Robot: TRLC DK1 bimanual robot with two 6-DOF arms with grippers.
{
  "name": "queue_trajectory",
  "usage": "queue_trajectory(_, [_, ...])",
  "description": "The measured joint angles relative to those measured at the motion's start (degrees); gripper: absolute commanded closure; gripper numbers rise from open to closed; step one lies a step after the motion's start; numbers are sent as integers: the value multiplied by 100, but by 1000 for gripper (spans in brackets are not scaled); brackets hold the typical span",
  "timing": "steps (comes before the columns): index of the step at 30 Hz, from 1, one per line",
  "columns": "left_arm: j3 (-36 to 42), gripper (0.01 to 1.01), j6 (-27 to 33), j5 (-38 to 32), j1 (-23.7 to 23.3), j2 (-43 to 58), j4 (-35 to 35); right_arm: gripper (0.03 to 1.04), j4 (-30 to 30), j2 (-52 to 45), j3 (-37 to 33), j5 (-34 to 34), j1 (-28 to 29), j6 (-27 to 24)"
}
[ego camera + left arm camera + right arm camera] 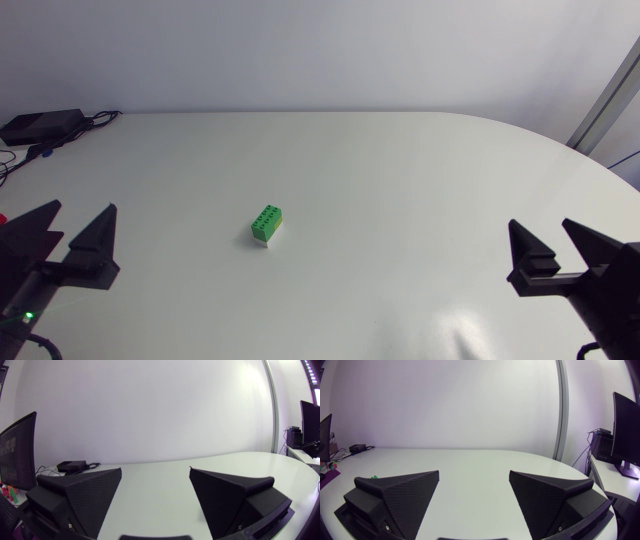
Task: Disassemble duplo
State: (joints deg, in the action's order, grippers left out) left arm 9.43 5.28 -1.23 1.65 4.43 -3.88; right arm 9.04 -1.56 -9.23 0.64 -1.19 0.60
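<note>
1. The duplo block (268, 224) sits near the middle of the table (400, 170), well apart from both arms. It is a small oblong, set at a slant, with rows of round studs on its bright green top.
2. Its side toward the right arm looks paler, yellowish fading to white (whether that is a second brick under the green one, I cannot tell).
3. The left gripper (85, 205) hangs at the near left edge of the table. Its two broad wedge fingers are spread wide, with bare tabletop showing between them and nothing held.
4. In the left wrist view the same fingers (82, 495) are matte black, with a fine dimpled grain on their sloping faces. Each tapers to a blunt point.
5. The right gripper (540, 224) is at the near right edge and is likewise spread apart, gripping nothing.
6. In the right wrist view its fingers (550, 497) show the same pebbled black surface. A tiny speck of green, probably the block, peeks just over the finger on the block's side.
7. The table is smooth, glossy white, with a rounded far edge.
8. A flat black box (40, 125) rests at the far left corner with thin dark cables (95, 120) trailing from it.
</note>
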Motion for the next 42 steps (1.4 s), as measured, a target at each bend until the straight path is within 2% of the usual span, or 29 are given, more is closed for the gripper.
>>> queue_trajectory(7, [1532, 108, -90, -2, 85, 2286, -114, 59, -227, -1572, -1123, 42, 0, 107])
queue_trajectory(13, [2973, 133, -153, -17, 590, 4730, -946, 59, -302, -3462, -2046, -2, 15, 227])
queue_trajectory(17, [3967, 138, -4, -20, 914, 6452, -1606, 59, -138, -4546, -2481, -282, 138, 354])
queue_trajectory(21, [4669, 231, 284, -20, 1248, 7840, -2155, 59, 138, -5154, -2590, -444, 195, 452])
queue_trajectory(24, [4881, 284, 256, -20, 1556, 8430, -2387, 59, 219, -5200, -2588, -452, 195, 455])
queue_trajectory(27, [5106, 279, 181, -17, 1921, 8776, -2719, 59, 396, -5128, -2588, -282, 74, 411])
queue_trajectory(31, [5539, 180, 66, 2, 2319, 9066, -3001, 59, 723, -5119, -2594, -289, -197, 319])
queue_trajectory(37, [6236, 159, -68, 22, 2551, 9466, -3324, 59, 839, -5119, -2691, -428, -387, 280])
queue_trajectory(42, [6522, 159, -179, 22, 2649, 9899, -3484, 59, 866, -5136, -2695, -435, -450, 247])
